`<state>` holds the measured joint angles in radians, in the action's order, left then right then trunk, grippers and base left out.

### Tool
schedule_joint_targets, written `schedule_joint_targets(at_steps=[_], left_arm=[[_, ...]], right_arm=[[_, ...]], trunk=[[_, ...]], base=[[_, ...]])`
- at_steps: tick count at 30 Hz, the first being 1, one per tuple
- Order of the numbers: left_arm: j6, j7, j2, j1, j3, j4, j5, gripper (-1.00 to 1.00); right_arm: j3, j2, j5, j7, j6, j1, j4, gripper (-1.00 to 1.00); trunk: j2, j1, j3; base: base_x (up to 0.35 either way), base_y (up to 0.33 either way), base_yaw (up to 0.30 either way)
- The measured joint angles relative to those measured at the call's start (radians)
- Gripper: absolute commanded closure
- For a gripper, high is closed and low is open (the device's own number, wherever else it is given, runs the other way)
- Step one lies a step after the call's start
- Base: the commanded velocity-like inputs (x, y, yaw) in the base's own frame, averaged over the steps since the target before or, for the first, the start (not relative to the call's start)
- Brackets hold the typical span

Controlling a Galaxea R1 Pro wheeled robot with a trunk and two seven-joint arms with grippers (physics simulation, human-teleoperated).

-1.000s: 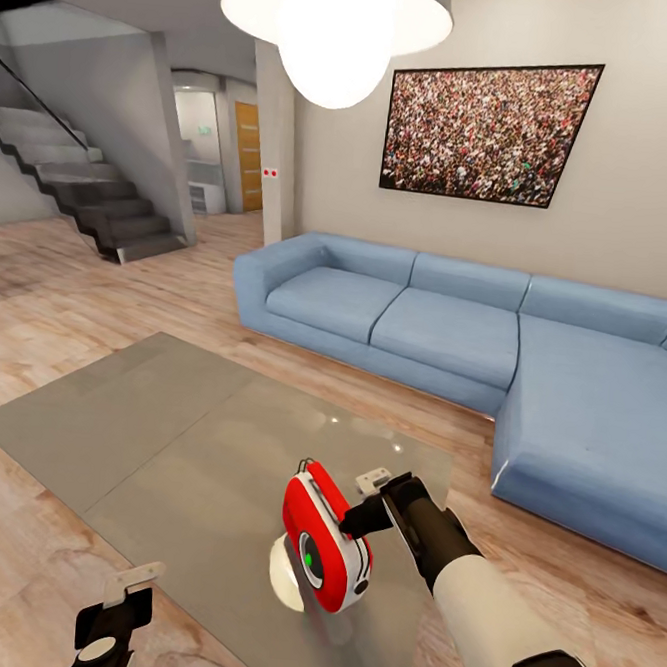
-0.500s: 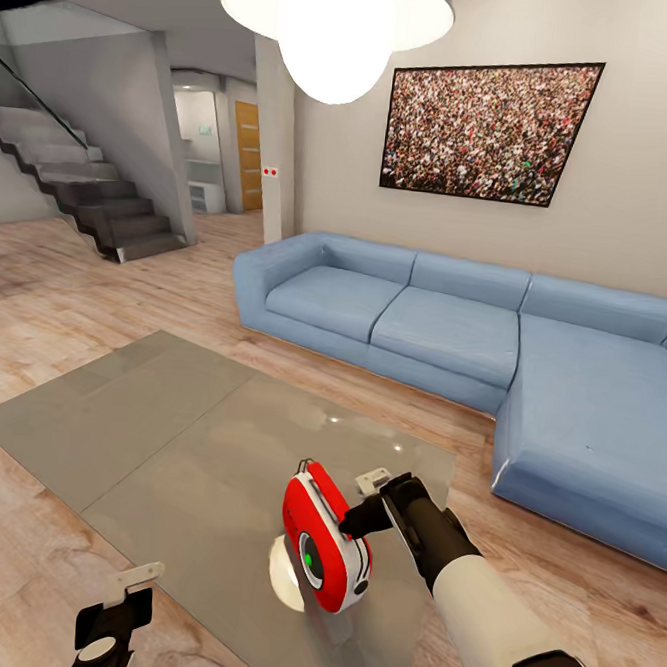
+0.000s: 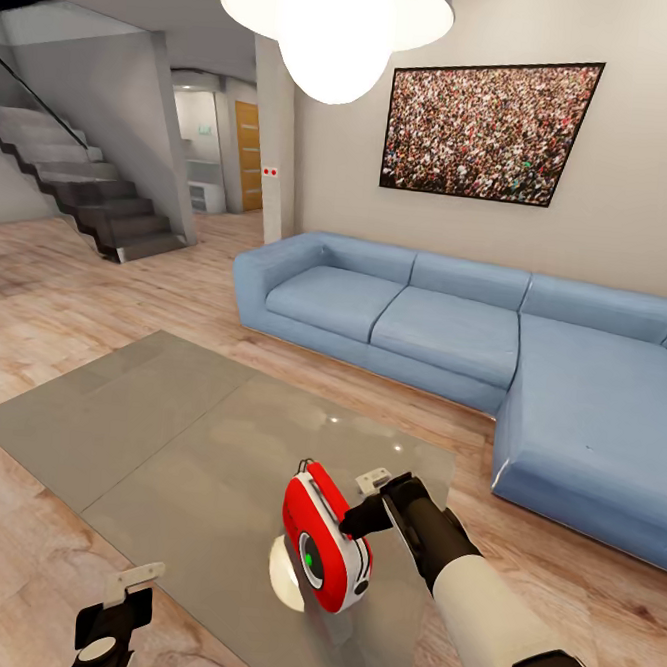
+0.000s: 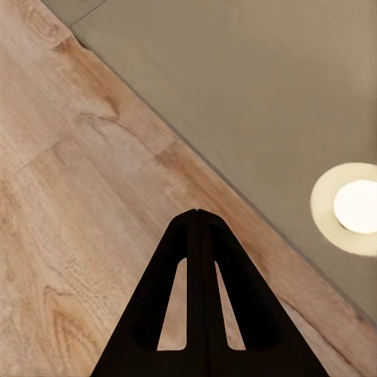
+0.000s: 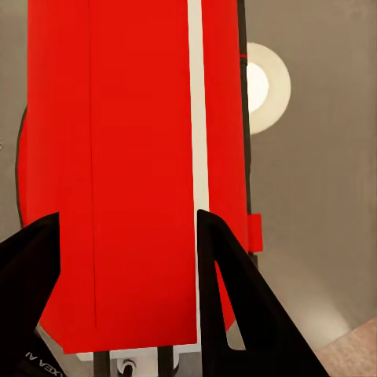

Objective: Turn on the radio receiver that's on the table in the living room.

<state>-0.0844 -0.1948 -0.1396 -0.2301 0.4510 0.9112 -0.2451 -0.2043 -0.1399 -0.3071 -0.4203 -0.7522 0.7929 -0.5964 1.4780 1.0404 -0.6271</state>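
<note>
The radio receiver (image 3: 323, 543) stands upright on the table (image 3: 165, 441), down at about six o'clock from where I watch, near the table's close edge. The right gripper (image 3: 356, 521) comes in from four o'clock; in the right wrist view its dark fingers (image 5: 228, 290) are spread around the red body (image 5: 133, 173) — whether they actually press it I cannot tell. The left gripper (image 4: 198, 216) hangs at seven o'clock over the wood floor (image 4: 71, 188), fingertips pinched together on nothing.

The radio looks light, hard-shelled and smooth, standing on a narrow base, so a push could tip or slide it on that glossy top; taking it across its flat sides seems safest. Open table stretches toward eleven o'clock — the sofa (image 3: 454, 333) sits well apart at one.
</note>
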Motion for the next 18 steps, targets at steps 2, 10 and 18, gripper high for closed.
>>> schedule_joint_targets(at_steps=[2, 10, 18], left_arm=[[0.000, 0.000, 0.000, 0.000, 0.000, 0.000, 0.000, 1.00], [0.000, 0.000, 0.001, 0.000, 0.000, 0.000, 0.000, 1.00], [0.000, 0.000, 0.001, 0.000, 0.000, 0.000, 0.000, 1.00]], right_arm=[[0.000, 0.000, 0.001, 0.000, 0.000, 0.000, 0.000, 1.00], [0.000, 0.000, 0.000, 0.000, 0.000, 0.000, 0.000, 1.00], [0.000, 0.000, -0.002, 0.000, 0.000, 0.000, 0.004, 1.00]], trunk=[[0.014, 0.008, -0.006], [0.014, 0.008, -0.006], [0.014, 0.008, -0.006]], base=[[0.000, 0.000, 0.000], [0.000, 0.000, 0.000], [0.000, 0.000, 0.000]])
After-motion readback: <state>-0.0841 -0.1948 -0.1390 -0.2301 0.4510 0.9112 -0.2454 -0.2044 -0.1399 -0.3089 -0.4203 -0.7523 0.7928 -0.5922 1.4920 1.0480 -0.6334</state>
